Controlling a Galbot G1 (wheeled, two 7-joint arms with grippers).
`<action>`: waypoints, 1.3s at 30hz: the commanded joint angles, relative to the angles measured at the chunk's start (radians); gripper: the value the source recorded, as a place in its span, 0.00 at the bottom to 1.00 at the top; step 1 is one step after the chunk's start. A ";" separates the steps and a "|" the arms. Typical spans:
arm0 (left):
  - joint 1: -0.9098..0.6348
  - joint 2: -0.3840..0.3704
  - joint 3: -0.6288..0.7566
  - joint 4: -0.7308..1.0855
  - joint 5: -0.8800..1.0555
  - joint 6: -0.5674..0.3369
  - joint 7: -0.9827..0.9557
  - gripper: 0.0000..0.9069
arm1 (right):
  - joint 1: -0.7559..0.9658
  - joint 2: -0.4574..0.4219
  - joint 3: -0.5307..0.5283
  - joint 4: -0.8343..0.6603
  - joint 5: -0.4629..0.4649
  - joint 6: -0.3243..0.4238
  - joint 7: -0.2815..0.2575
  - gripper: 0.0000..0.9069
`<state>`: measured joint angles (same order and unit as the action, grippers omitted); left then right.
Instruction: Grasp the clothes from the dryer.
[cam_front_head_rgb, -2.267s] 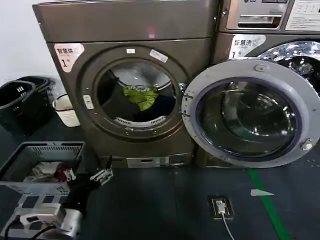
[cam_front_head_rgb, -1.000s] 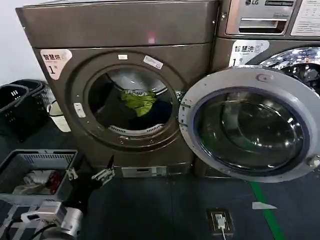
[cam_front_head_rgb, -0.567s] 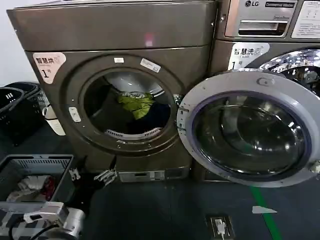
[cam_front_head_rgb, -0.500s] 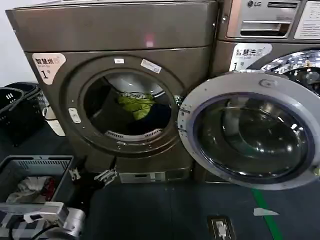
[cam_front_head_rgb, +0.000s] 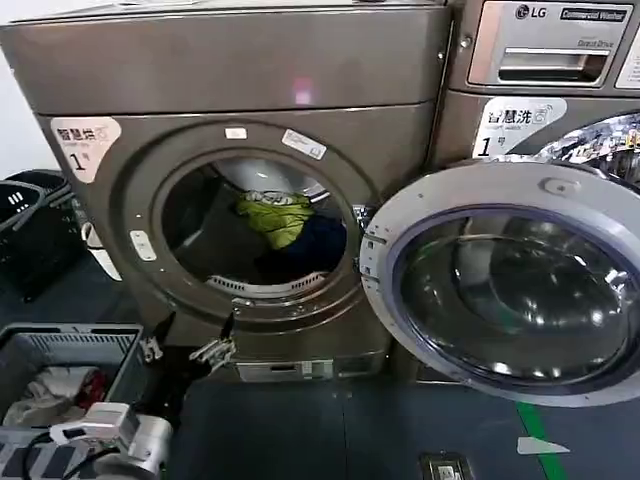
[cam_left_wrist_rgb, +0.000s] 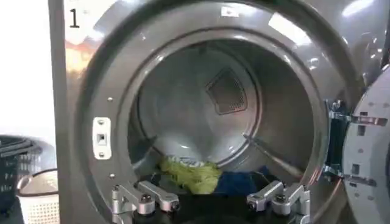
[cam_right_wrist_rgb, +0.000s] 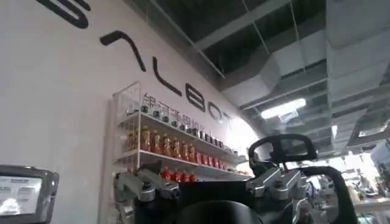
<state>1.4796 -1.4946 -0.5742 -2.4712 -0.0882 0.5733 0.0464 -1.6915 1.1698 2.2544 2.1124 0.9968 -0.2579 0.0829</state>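
Since the earlier frames the whole view has pushed in closer: the dryer (cam_front_head_rgb: 250, 190) looks bigger and its label "1" sits nearer the left edge, and the left gripper (cam_front_head_rgb: 185, 352) has crept up twd the machine's base, now just below the porthole rim.

Going left to right: dark baskets (cam_front_head_rgb: 30, 225) by the wall, then a grey crate (cam_front_head_rgb: 75, 350) w/ white and red cloth in it down by the left arm. Left gripper sits low in front of the dryer, jaws spread wide, nothing between them. In the left wrist view its two fingers (cam_left_wrist_rgb: 146, 198) frame the bottom of the open drum.

The clothes (cam_front_head_rgb: 285, 225) are inside the drum, resting at the bottom toward the back, lime-green lump w/ dark navy fabric just beside it on the right. Gripper's well apart from them.

Next, the round door (cam_front_head_rgb: 510, 285) hangs open to the right, in front of the LG machine (cam_front_head_rgb: 545, 60).

Right gripper (cam_right_wrist_rgb: 210, 192) is pointed up at a ceiling and a wall shelf (cam_right_wrist_rgb: 170, 152), jaws open, holding nothing.
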 joint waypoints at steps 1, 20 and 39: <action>0.000 0.000 0.000 -0.002 0.000 -0.001 0.000 1.00 | 0.000 0.001 0.001 0.000 0.000 0.000 -0.001 1.00; 0.002 0.001 0.000 -0.005 0.001 0.000 0.000 1.00 | 0.000 -0.002 0.003 -0.002 0.001 0.001 -0.002 1.00; 0.003 0.002 0.002 -0.008 0.000 0.000 0.000 1.00 | -0.004 0.001 0.010 -0.001 0.003 0.003 -0.003 1.00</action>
<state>1.4827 -1.4922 -0.5720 -2.4789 -0.0883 0.5732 0.0464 -1.6951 1.1703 2.2637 2.1118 0.9991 -0.2559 0.0797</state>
